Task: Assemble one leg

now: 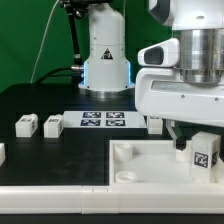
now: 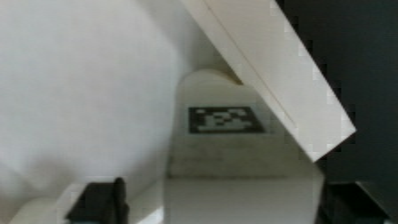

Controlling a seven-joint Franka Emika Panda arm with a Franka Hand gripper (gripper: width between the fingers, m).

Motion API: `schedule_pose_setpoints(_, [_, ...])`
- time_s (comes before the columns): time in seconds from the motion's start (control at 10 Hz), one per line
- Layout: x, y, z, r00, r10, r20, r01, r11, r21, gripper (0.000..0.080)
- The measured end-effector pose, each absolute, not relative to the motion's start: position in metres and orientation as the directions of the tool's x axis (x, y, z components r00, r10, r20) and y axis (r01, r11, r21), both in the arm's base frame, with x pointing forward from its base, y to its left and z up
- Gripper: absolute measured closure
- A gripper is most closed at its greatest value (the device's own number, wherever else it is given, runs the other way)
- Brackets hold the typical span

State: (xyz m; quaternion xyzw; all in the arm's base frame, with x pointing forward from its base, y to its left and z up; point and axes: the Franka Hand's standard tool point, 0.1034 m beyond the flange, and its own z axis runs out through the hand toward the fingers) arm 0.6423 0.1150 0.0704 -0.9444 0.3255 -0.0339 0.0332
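A leg (image 1: 205, 152), a small white post with a black-and-white tag, stands at the exterior view's right on the large white panel (image 1: 130, 168). My gripper (image 1: 196, 146) hangs right over it, with one dark finger (image 1: 180, 142) just beside the post. In the wrist view the two dark fingertips (image 2: 100, 203) stand wide apart around the leg. White plastic carrying the tag (image 2: 226, 118) lies between and beyond them, beside the panel's raised rim (image 2: 267, 70). The jaws look open and are not pressing on the leg.
Two loose legs (image 1: 27, 125) (image 1: 53, 124) lie on the black table at the exterior view's left, and another shows at the left edge (image 1: 2, 152). The marker board (image 1: 103, 120) lies behind the panel. One more white part (image 1: 153, 124) sits beside it.
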Motion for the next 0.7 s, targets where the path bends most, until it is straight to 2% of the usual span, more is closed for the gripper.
schedule_pose_setpoints(0.2, [0.6419,0.1167,0.0702,0.891,-0.450,0.061,-0.446,-0.892,-0.069,0.0158])
schedule_pose_setpoints(0.7, [0.6419,0.1179,0.0703,0.993,-0.084,0.082,-0.081,-0.996,-0.042,0.0151])
